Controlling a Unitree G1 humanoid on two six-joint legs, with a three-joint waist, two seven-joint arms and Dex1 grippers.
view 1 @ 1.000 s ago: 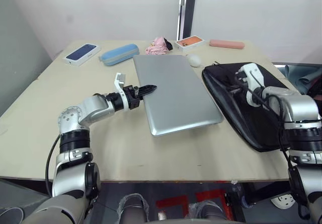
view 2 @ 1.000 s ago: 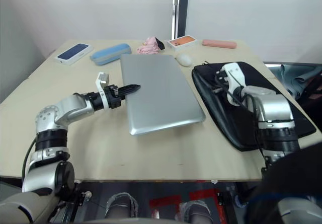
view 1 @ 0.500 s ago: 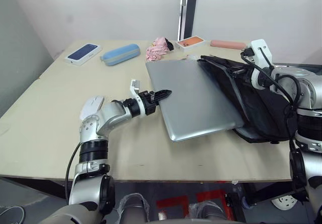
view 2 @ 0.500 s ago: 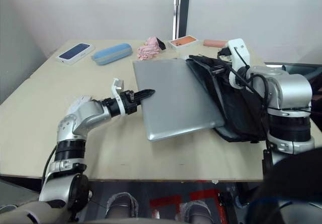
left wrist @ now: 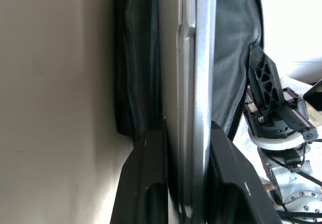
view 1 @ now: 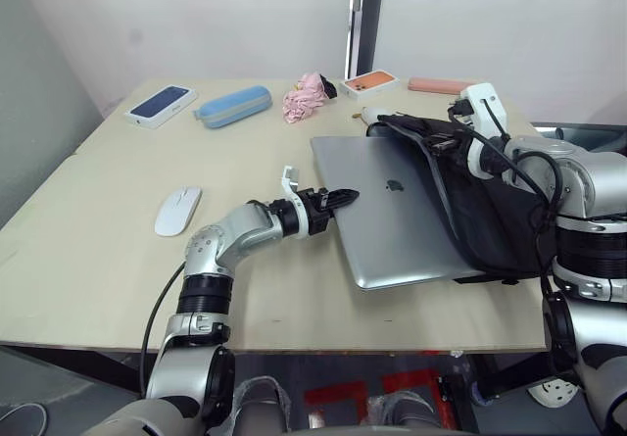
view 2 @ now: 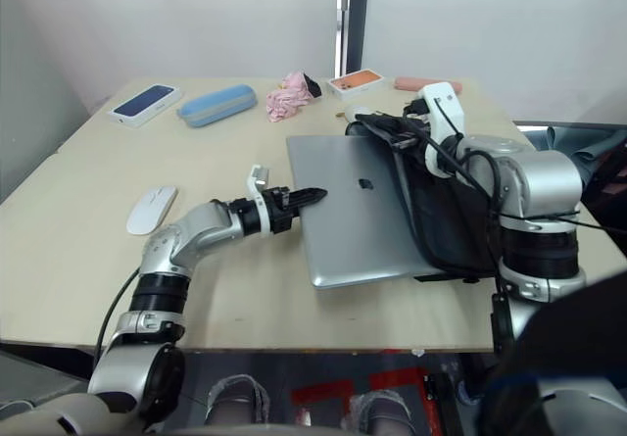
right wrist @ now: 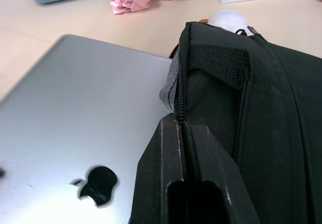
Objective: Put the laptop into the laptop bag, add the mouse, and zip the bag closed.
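Note:
The silver-grey laptop [view 1: 397, 222] is held up off the table, its right part slid under the raised top flap of the black laptop bag [view 1: 495, 206]. My left gripper [view 1: 344, 198] is shut on the laptop's left edge; the left wrist view shows its fingers [left wrist: 146, 178] on either side of the thin edge [left wrist: 193, 83]. My right gripper [view 1: 444, 144] is shut on the bag's zipper edge [right wrist: 179, 90], holding the opening up over the laptop. The flat white mouse [view 1: 177, 210] rests apart on the table's left side.
Along the far edge lie a white box with a navy top [view 1: 160, 104], a blue case [view 1: 232, 105], a pink cloth [view 1: 307, 95], an orange-topped box [view 1: 370, 81] and a pink case [view 1: 438, 85]. A puffy white oval [view 1: 373, 115] sits just behind the bag.
My left gripper has pushed the laptop rightward into the bag's opening. My right gripper lifted the bag's top flap and holds it raised over the laptop. The mouse came into view at left.

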